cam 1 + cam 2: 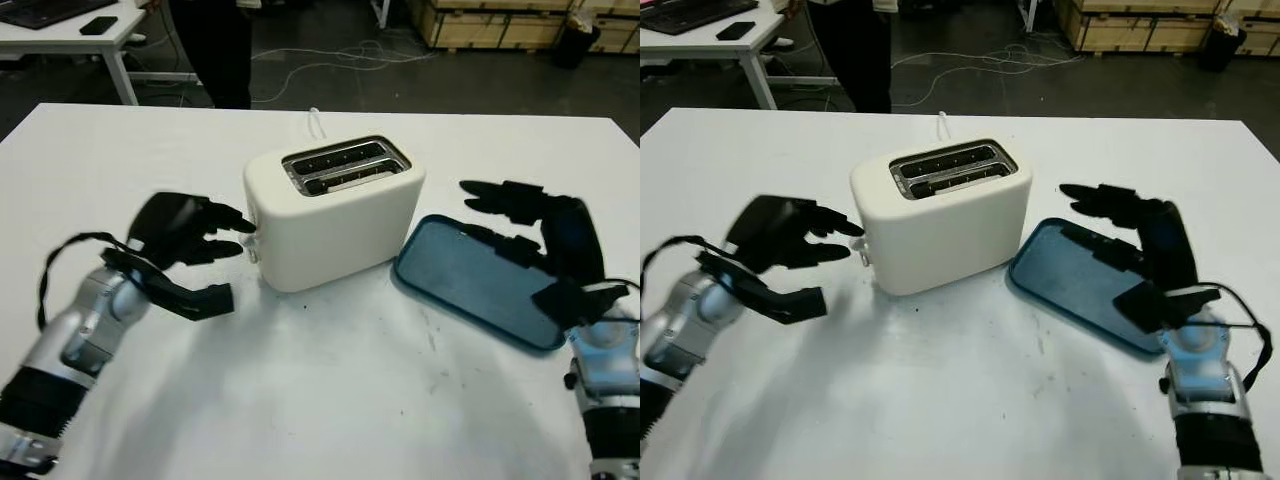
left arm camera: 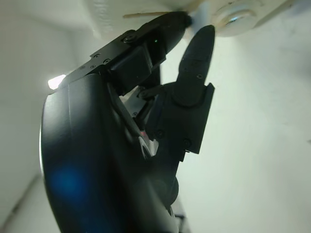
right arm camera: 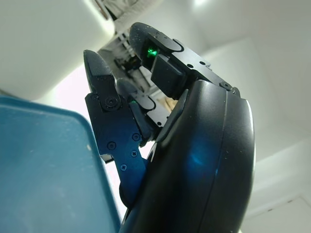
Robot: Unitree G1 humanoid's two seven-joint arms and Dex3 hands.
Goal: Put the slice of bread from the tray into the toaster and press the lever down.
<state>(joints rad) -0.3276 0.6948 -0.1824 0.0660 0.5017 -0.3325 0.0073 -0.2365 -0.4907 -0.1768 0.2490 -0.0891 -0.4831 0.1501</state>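
A white two-slot toaster (image 1: 335, 215) stands mid-table, and its slots (image 1: 345, 167) look dark inside; I cannot tell whether bread sits in them. To its right lies the blue tray (image 1: 470, 280), its bottom bare. My left hand (image 1: 235, 235) is open at the toaster's left end, its fingertips (image 1: 243, 224) reaching the end face just above the small lever (image 1: 256, 247). In the left wrist view a finger (image 2: 194, 58) points at a round knob (image 2: 233, 14). My right hand (image 1: 490, 215) is open over the tray's far right part, holding nothing.
The toaster's white cable (image 1: 316, 122) runs back across the table. A person in dark trousers (image 1: 215, 50) stands behind the far edge. A white desk (image 1: 70, 35) is at the back left and wooden crates (image 1: 500, 25) at the back right.
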